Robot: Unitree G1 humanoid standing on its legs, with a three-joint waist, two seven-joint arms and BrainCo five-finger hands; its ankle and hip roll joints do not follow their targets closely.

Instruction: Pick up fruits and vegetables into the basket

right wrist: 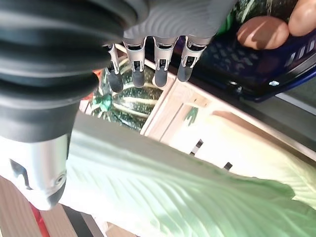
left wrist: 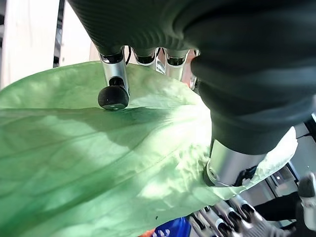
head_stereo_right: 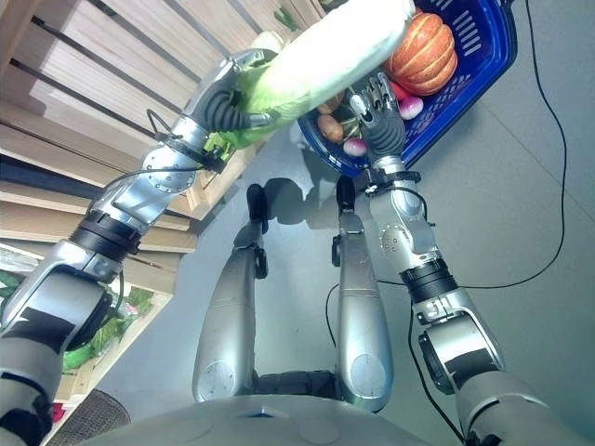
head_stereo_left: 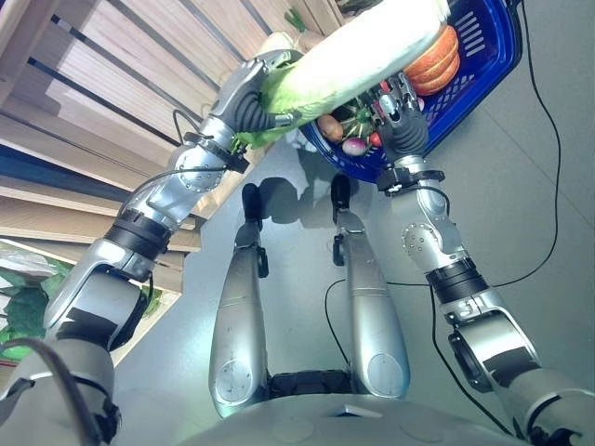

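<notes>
A long pale green and white cabbage (head_stereo_left: pixel 363 51) hangs above the blue basket (head_stereo_left: pixel 493 56). My left hand (head_stereo_left: pixel 246 98) is shut on its leafy end, and the fingers (left wrist: pixel 113 94) press into the leaf (left wrist: pixel 98 163). The basket holds an orange pumpkin (head_stereo_right: pixel 423 51), a brown round vegetable (head_stereo_left: pixel 328 126) and a pink radish (head_stereo_left: pixel 355 145). At the basket's near rim, just under the cabbage, is my right hand (head_stereo_right: pixel 376 102). Its fingers (right wrist: pixel 160 74) are straight and hold nothing. The cabbage (right wrist: pixel 173 192) passes close beside that hand.
Slatted wooden shelves (head_stereo_left: pixel 93 93) run along the left side. A dark green striped squash (right wrist: pixel 123 98) lies in a wooden crate there. Leafy greens (head_stereo_left: pixel 19 316) sit at the lower left. Grey floor (head_stereo_left: pixel 521 204) spreads to the right of the basket.
</notes>
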